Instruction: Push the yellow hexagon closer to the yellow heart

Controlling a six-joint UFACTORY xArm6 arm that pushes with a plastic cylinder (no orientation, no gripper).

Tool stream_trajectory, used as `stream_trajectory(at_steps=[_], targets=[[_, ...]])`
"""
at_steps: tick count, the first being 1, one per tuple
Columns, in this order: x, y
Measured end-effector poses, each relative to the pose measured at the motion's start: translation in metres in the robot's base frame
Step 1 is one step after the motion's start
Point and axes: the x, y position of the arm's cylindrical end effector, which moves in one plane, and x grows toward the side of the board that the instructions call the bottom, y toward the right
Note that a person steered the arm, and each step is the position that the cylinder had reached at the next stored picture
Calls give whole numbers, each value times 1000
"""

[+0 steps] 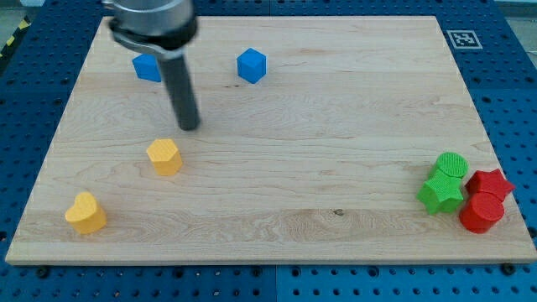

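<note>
Hovering above-right of hexagon (164,156), tip (190,126) has no fingers; off-centre push could send it past heart (86,212).

Rod (172,63) partly hides blue block (146,68) near board's top-left corner; shape indeterminate. Rod's upper part cut off by top edge.

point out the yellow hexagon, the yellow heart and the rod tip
yellow hexagon (164,156), camera view, on its top face
yellow heart (86,211), camera view, on its top face
my tip (190,127), camera view, at the rod's very lower end
</note>
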Motion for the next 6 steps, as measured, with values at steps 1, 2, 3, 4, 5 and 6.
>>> stream_trajectory(at_steps=[1,2,3,4,5,6], targets=[[19,-13],[29,-47],[54,-66],[77,-71],[56,-66],[10,-8]])
